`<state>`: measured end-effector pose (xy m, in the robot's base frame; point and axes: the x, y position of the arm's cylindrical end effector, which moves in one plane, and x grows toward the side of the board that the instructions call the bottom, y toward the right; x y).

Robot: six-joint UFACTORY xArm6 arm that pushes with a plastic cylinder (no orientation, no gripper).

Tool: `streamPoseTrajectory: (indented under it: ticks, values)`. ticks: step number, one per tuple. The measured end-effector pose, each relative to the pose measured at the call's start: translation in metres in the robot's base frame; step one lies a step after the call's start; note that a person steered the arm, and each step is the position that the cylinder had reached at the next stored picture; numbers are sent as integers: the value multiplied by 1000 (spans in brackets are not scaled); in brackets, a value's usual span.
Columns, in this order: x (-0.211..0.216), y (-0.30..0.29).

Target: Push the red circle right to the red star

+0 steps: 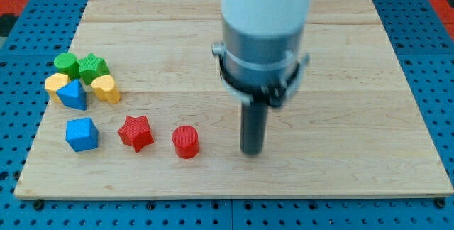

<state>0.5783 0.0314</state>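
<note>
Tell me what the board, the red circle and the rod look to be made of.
The board looks like pale wood with a smooth finish: grain lines and plank seams show. The red circle is probably matte plastic, with fine ridges on its top. The rod ending in my tip, at the circle's right and apart from it, looks like dark, dull metal or plastic; I cannot tell which.

Board (340, 59) pale wood, smooth; red circle (186, 142) ribbed matt plastic; rod (252, 127) dark, matt.
</note>
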Motion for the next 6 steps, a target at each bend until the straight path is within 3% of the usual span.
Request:
streamPoseTrajectory:
  ticks: [1,2,4,5,6]
  values:
    - [35,-66]
    - [-8,-75]
    - [-42,-70]
    - [11,-84]
    - [-1,-136]
